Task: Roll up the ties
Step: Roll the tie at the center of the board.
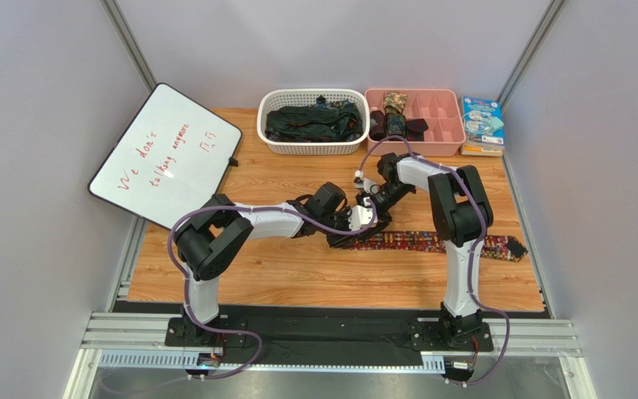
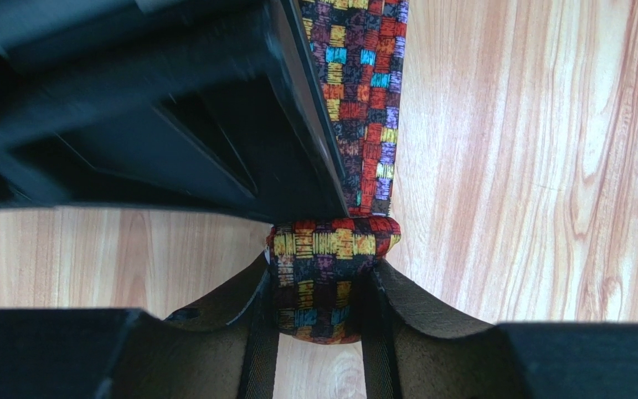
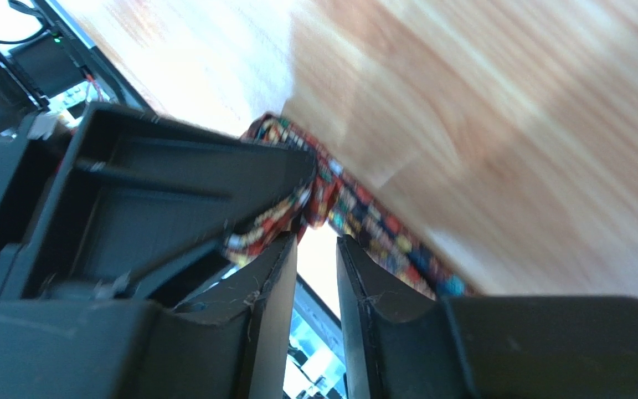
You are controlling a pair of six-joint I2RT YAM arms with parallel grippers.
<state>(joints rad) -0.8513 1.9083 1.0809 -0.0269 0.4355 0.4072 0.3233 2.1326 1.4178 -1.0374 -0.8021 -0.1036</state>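
The tie [image 1: 430,242] lay flat across the table [image 1: 297,278]. Its wide end reached the right edge and its narrow end was turned over into a small fold near the middle. My left gripper [image 2: 324,278] was clamped on that fold, one finger on each side. My right gripper [image 3: 318,245] sat just beside it with the fingers a little apart and only light in the gap. Its tips were near the cloth but closed on nothing I could see.

Bare wood lay open in front of the tie and to its left. My right arm stood over the strip and hid part of it from above.

At the back edge, well apart, a white basket [image 1: 310,147] held dark ties [image 1: 314,120]. Just beside it, a pink tray [image 1: 443,93] held a camouflage coil [image 1: 395,103] and a dark coil [image 1: 395,125] in its left compartments. A whiteboard [image 1: 164,154] overhung the left edge, and some booklets [image 1: 482,123] lay at the right rear corner.

From above, my two grippers crowded together, so I could not tell their tips apart. The right wrist view was blurred. In the left wrist view, a dark gripper body filled the upper left and cut off the strip.
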